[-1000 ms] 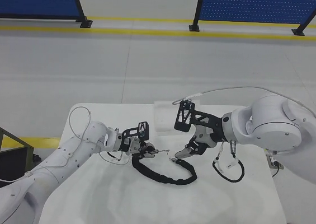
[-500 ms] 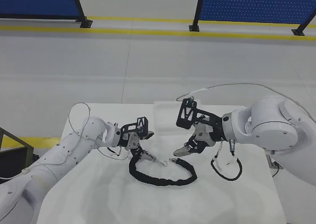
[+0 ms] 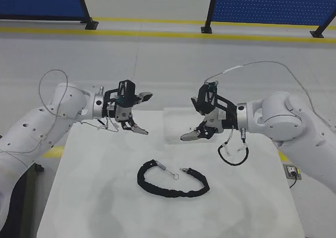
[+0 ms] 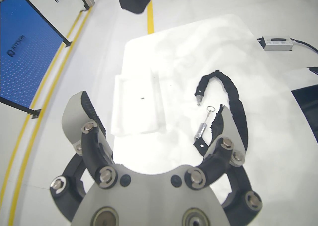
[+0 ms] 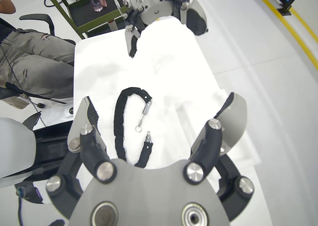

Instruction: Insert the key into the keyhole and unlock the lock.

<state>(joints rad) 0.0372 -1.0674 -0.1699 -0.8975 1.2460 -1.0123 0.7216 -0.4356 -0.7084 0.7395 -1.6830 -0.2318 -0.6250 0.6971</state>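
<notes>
Table [image 3: 90, 202]: white, rectangular.
Lock [image 3: 170, 190]: black sleeved cable lying in a U near mid-table, its two ends apart and facing each other.
Key [image 3: 163, 169]: at the left end, ring toward the gap.
Tray [image 3: 176, 128]: white, at the far edge.
Left gripper [image 3: 143, 113]: above the far-left corner, jaws apart.
Right gripper [image 3: 192, 119]: over the tray, jaws apart.

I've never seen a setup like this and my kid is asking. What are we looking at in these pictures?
A two-armed robot at a white table. One picture looks down from above; the other two come from cameras on its wrists. The left pincer and right pincer are open and hold nothing. On the table lie a black cable lock, its ends apart, a small ringed key at its silver end, and a white tray.
</notes>
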